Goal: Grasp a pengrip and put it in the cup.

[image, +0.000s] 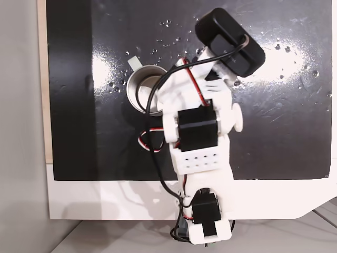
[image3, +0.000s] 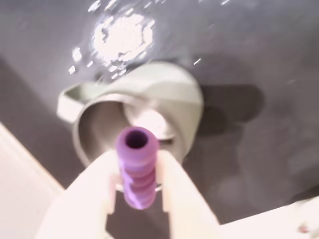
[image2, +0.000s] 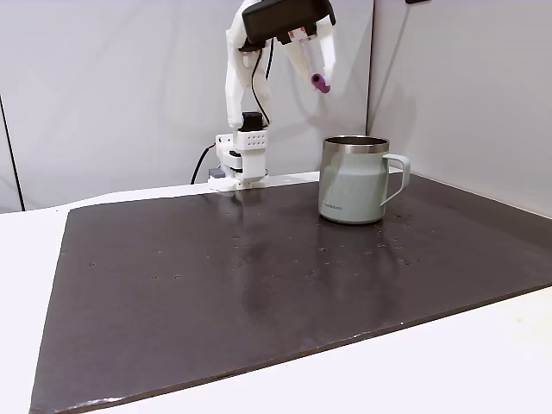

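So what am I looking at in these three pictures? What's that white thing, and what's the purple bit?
The white thing is a small robot arm bolted at the edge of a dark mat. One fixed view looks straight down on it, another looks from the table's side, and the wrist view rides on the arm itself. Its gripper, a two-fingered claw, is pinching a little purple ribbed tube, a pengrip. On the mat stands a metal cup with a handle; the pengrip hangs above it, a little off to one side.

A white table [image2: 483, 362] carries a dark mat [image2: 259, 285], on which the cup [image2: 355, 179] stands upright.
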Controlling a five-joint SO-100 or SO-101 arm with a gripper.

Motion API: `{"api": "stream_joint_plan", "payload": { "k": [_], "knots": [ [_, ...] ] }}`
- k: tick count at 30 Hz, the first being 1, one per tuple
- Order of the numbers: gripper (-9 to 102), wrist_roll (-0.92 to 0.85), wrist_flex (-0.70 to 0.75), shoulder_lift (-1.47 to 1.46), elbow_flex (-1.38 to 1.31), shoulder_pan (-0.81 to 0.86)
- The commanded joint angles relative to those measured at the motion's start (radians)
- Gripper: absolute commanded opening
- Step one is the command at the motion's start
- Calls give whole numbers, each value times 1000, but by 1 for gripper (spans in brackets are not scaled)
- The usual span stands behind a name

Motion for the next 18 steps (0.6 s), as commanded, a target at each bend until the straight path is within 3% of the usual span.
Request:
{"api": "stream_joint_plan", "payload": {
  "k": [1, 10, 18],
  "knots": [
    [0, 126, 3, 23, -28, -52],
    [0, 411, 0, -48, -81, -175],
    [0, 453, 0, -150, -14, -255]
  ]
}}
